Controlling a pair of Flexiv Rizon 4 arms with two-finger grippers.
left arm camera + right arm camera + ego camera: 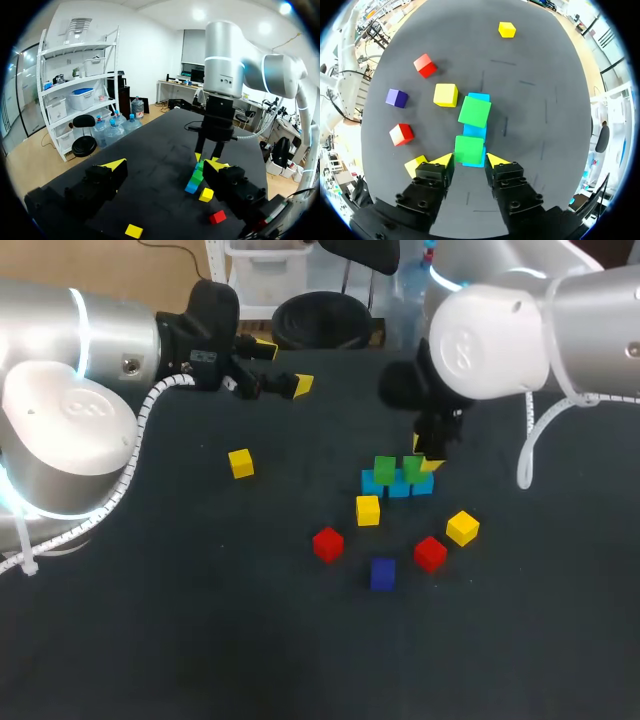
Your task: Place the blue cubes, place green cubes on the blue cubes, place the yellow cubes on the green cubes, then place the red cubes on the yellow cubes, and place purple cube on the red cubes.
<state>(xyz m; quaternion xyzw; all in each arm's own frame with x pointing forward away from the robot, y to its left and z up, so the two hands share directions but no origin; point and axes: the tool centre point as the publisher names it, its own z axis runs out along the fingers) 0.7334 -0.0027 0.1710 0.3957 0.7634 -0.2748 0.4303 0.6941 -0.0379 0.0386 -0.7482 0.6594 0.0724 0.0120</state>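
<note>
Three blue cubes (398,486) lie in a row mid-table, with two green cubes (385,468) on top. In the right wrist view the nearer green cube (469,149) sits between the tips of my right gripper (470,160), with a thin gap on each side, so the gripper is open. The farther green cube (474,111) rests across two blue cubes (479,97). Loose on the table are three yellow cubes (367,510), two red cubes (327,543) and a purple cube (382,573). My left gripper (283,367) hovers open and empty at the back left.
One yellow cube (240,462) lies apart, left of the stack. Another yellow cube (462,527) and a red cube (430,553) sit close in front of the stack on the right. The table's far edge (330,352) runs just behind my left gripper.
</note>
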